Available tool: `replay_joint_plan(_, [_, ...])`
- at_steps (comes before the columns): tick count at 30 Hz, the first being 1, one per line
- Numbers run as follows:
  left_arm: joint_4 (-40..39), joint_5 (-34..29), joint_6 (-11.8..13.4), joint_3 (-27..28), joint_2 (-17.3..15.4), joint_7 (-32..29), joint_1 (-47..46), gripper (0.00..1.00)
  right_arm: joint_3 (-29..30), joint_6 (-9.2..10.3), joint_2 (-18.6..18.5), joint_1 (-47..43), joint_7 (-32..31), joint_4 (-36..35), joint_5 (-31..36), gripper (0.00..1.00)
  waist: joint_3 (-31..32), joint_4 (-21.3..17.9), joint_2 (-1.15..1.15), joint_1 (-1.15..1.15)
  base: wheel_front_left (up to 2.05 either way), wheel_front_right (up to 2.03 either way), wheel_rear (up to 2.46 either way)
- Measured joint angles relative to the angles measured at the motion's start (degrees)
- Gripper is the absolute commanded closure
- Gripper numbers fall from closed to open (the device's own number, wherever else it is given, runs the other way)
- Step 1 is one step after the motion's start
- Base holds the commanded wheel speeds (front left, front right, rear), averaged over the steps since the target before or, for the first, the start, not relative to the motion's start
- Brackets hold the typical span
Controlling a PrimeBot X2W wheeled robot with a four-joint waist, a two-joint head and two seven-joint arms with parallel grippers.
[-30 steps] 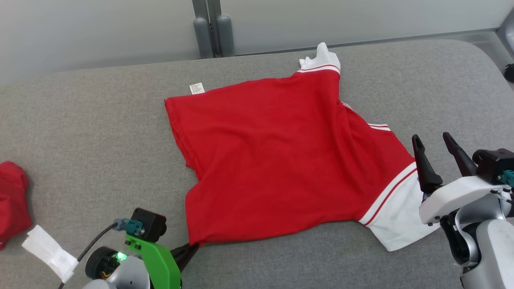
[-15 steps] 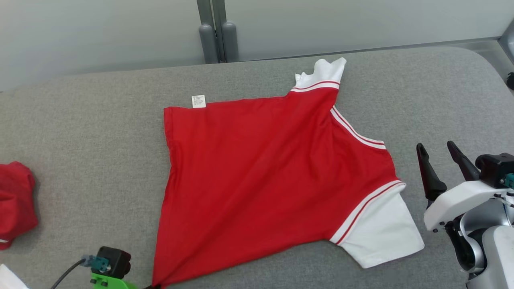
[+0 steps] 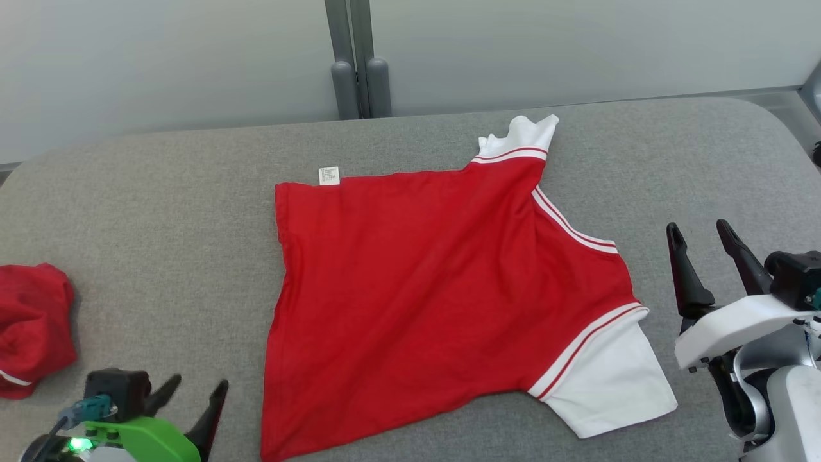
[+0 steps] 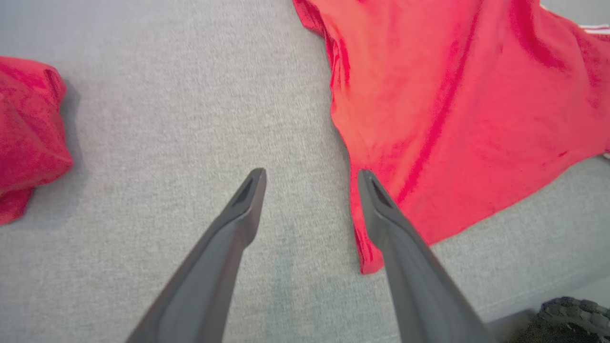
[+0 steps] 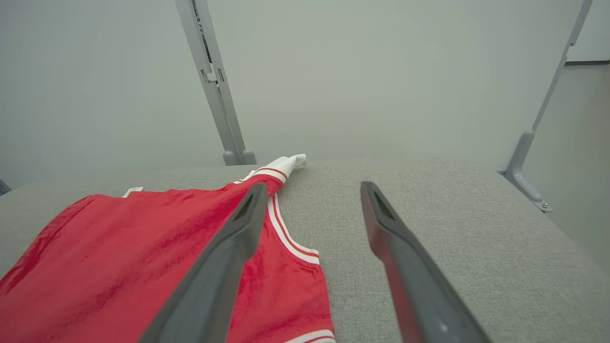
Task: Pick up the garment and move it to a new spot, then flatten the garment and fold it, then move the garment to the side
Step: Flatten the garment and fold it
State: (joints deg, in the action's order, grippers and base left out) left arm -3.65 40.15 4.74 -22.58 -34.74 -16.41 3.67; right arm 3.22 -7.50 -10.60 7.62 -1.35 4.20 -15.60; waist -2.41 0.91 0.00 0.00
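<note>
- Since a second ago the left gripper (image 3: 197,388) has let go of the garment's (image 3: 436,289) lower-left corner. Its two fingers now stand apart and empty at the lower left of the head view, just left of that corner.
- Far left: a crumpled red cloth (image 3: 32,321) lies on the grey padded surface (image 3: 160,212), well apart from the garment.
- Centre: the red garment lies spread out, with a white tag (image 3: 329,175) at its upper-left corner. On its right side are an upper white sleeve (image 3: 523,131) and a lower white sleeve (image 3: 609,385).
- Right: the right gripper (image 3: 697,228) has its jaws wide and holds nothing, near the lower white sleeve.
</note>
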Motion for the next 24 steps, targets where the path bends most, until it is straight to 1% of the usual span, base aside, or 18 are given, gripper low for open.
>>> replay_joint_plan(5, [-0.60,-4.77,3.86,2.82,1.70,10.06,-0.48,0.00,-1.02,0.00,1.32,-0.49,4.58,-0.32,-0.67,0.00,1.56,0.04,0.00,0.00,0.00,0.00,0.00])
replay_joint_plan(8, [-0.53,-7.03,5.20,3.68,2.45,14.95,-0.49,0.00,-1.90,0.01,1.26,-0.98,7.08,-0.32,-0.70,0.00,2.54,-0.06,0.00,0.00,0.00,0.00,0.00])
replay_joint_plan(12, [-0.04,-8.25,6.90,5.14,4.50,21.15,-0.52,0.00,-3.54,0.00,1.15,-1.49,9.51,0.85,-0.78,0.00,3.41,-0.35,0.00,0.00,0.00,0.00,0.00])
replay_joint_plan(14, [0.66,-7.92,7.13,5.98,5.72,23.82,-0.69,0.00,-4.27,0.00,1.10,-1.54,10.78,1.52,-0.82,0.00,3.63,-0.54,0.00,0.00,0.00,0.00,0.00])
replay_joint_plan(16, [1.79,-7.02,7.22,6.91,8.00,27.05,-1.01,0.00,-5.41,0.00,1.12,-1.56,11.81,2.93,-0.86,0.00,3.88,-0.75,0.00,0.00,0.00,0.00,0.00])
replay_joint_plan(19, [4.00,-7.57,6.92,7.10,9.62,29.70,-1.66,0.00,-6.05,0.00,1.31,-1.63,12.91,4.99,-0.86,0.00,4.23,-0.94,0.00,0.00,0.00,0.00,0.00])
replay_joint_plan(24, [6.61,-11.66,4.75,5.48,10.66,31.12,-2.21,0.00,-6.41,0.00,1.53,-2.30,14.01,6.66,-0.77,0.00,4.31,-1.07,0.00,0.00,0.00,0.00,0.00])
